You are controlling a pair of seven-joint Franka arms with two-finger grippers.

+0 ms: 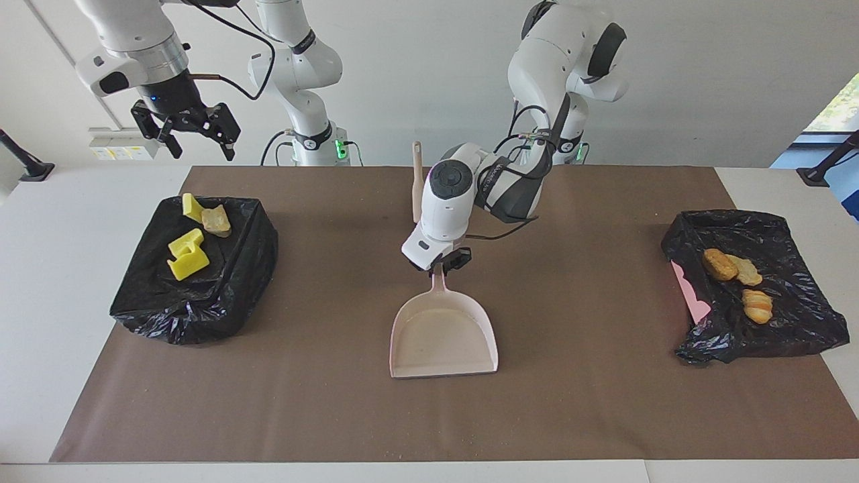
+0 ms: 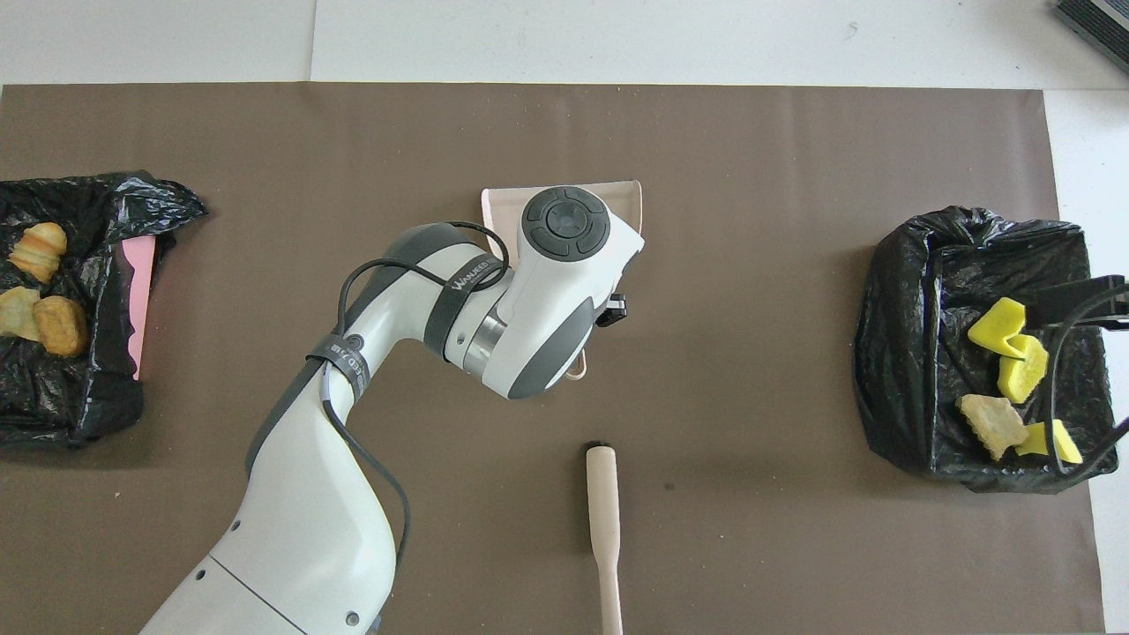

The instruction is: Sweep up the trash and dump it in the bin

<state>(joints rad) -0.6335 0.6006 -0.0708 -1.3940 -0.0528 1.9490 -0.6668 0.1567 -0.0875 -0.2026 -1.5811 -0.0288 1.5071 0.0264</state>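
Brown mat (image 1: 604,416) covers the table (image 1: 40,282). Two black-bagged bins sit at its ends: one bin (image 1: 194,295) toward the right arm's end, the other bin (image 1: 758,315) toward the left arm's end. Dustpan (image 1: 444,332) lies flat mid-mat, open mouth away from the robots, handle toward them. Left gripper (image 1: 441,263) is low over the mat, clamped on the dustpan handle. Right gripper (image 1: 188,131) hangs high above the first bin, fingers spread wide, empty. Brush (image 2: 604,529) lies on the mat nearer the robots than the dustpan. Trash: yellow pieces (image 1: 186,253) plus one brown lump (image 1: 216,220) in the first bin; brown lumps (image 1: 731,268) in the other bin.
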